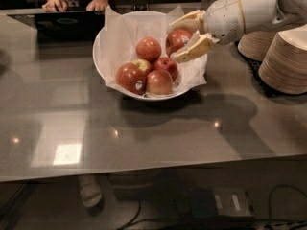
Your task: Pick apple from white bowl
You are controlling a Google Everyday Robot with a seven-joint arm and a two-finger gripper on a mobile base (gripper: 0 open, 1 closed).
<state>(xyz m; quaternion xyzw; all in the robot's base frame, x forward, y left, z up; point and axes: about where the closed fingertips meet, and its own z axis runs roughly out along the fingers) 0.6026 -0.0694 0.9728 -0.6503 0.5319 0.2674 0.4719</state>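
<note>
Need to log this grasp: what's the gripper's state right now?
Gripper: closed on the apple, above the white bowl, right side.

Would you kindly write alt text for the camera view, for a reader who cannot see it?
The gripper reaches in from the right, jaws closed on the apple at the right side of the white bowl. Five more apples lie in the paper-lined bowl on a grey counter; stacked paper plates stand right.
</note>
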